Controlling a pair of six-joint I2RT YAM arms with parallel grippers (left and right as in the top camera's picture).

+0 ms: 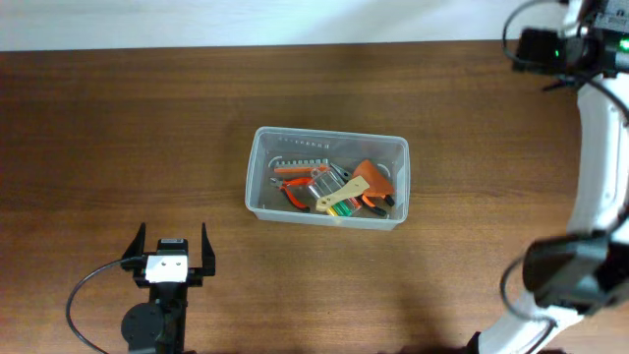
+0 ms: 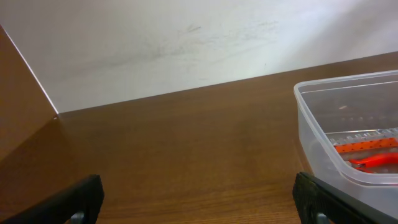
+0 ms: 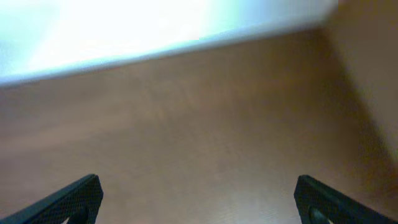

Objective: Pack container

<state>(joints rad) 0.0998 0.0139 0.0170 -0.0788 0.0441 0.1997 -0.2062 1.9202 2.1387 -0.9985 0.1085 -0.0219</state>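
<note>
The container (image 1: 328, 135) is a large clear plastic bin standing in the middle of the brown table. Inside it lie orange-handled pliers (image 1: 292, 189), a small clear case of coloured screwdrivers (image 1: 339, 200) and an orange tool (image 1: 374, 182). My left gripper (image 1: 171, 242) is open and empty, above the table in front of and to the left of the bin. In the left wrist view the gripper (image 2: 199, 200) has the bin's corner (image 2: 348, 84) at its right. My right gripper (image 1: 528, 46) is at the far right, open and empty, and the table shows blurred in its wrist view (image 3: 196, 199).
The white wall (image 2: 186, 43) runs along the table's far edge. The right arm's white link (image 1: 600, 167) stands over the table's right side. The left arm's base and cable (image 1: 147, 320) are at the front left edge.
</note>
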